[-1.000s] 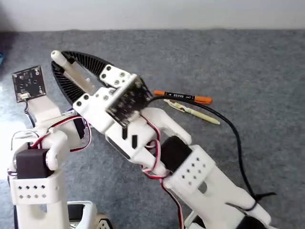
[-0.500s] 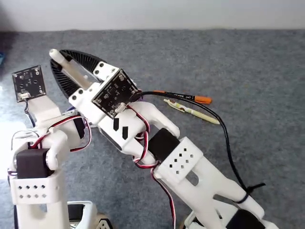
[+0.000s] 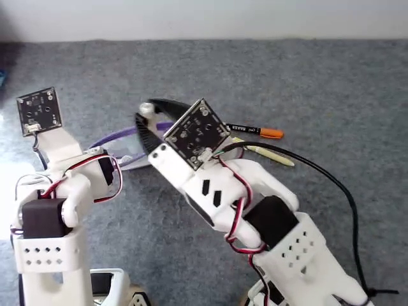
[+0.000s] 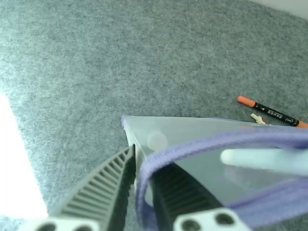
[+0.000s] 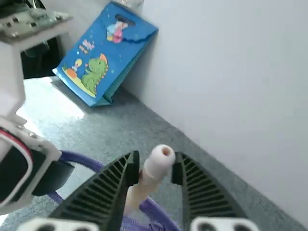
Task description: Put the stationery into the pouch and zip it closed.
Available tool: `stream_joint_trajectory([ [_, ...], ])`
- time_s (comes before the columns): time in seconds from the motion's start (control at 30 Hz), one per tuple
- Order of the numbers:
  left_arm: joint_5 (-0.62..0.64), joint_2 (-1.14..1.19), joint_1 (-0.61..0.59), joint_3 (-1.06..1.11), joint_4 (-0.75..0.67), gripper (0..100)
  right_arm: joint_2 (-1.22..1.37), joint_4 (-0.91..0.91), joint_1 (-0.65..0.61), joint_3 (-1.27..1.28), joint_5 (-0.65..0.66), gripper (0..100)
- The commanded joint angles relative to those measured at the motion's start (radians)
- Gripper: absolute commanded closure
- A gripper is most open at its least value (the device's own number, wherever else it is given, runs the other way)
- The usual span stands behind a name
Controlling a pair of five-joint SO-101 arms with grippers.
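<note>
The clear, purple-trimmed pouch [image 4: 192,159] lay on the grey carpet [image 3: 319,83], its rim pinched between the closed jaws of the left gripper [image 4: 134,154]. The right gripper [image 5: 155,159] clamped a white pen [image 5: 156,166] at the pouch's mouth. An orange-capped marker [image 3: 255,131] and a yellow pen [image 3: 268,152] lay nearby.

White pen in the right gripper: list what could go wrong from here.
The white pen sits at the zip edge of the pouch and may snag or drop outside. The left gripper pinches just its rim near a corner, so a push from the pen might pull it free. The right arm could sweep the orange marker beside it.
</note>
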Motion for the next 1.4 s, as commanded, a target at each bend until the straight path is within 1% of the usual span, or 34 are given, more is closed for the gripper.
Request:
stream_joint_trajectory([
  [0.0,0.009,0.011,-0.003,0.001,-0.020,99,-0.047,0.030,0.012,-0.044,0.011,75.8],
  [0.17,0.009,0.011,-0.003,0.001,-0.020,99,-0.058,0.031,0.031,-0.089,0.011,75.3],
  [0.27,0.009,0.009,-0.006,0.001,-0.020,99,-0.059,0.031,0.116,-0.089,0.008,75.3],
  [0.33,0.009,0.008,-0.008,0.001,-0.020,99,-0.059,0.031,0.200,-0.086,-0.017,76.4],
  [0.4,0.009,0.006,-0.008,0.001,-0.020,99,-0.048,0.035,0.308,-0.083,-0.100,81.6],
  [0.47,0.009,0.006,-0.008,0.001,-0.020,99,-0.031,0.079,0.423,-0.071,-0.184,91.4],
  [0.53,0.009,0.006,-0.008,0.001,-0.020,99,0.002,0.154,0.504,-0.068,-0.222,99.8],
  [0.6,0.009,0.008,-0.008,0.001,-0.020,99,0.048,0.236,0.579,-0.068,-0.264,95.5],
  [0.67,0.009,0.011,-0.008,0.001,-0.020,99,0.104,0.297,0.641,-0.068,-0.279,94.9],
  [0.77,0.009,0.011,-0.008,0.001,-0.020,99,0.202,0.349,0.700,-0.068,-0.270,95.0],
  [0.83,0.009,0.011,-0.008,0.001,-0.020,99,0.278,0.377,0.720,-0.069,-0.215,95.0],
  [0.93,0.009,0.009,-0.008,0.001,-0.020,99,0.404,0.387,0.725,-0.072,-0.092,94.9],
  [1.13,0.009,0.005,-0.008,0.019,-0.020,99,0.673,0.394,0.723,-0.199,0.153,93.9],
  [1.17,0.009,0.005,-0.008,0.025,-0.021,99,0.717,0.395,0.722,-0.233,0.187,92.6],
  [1.23,0.009,0.005,-0.009,0.031,-0.031,99,0.802,0.429,0.719,-0.316,0.236,86.8],
  [1.37,0.009,0.005,-0.009,0.028,-0.032,99,0.978,0.535,0.697,-0.520,0.270,73.2],
])
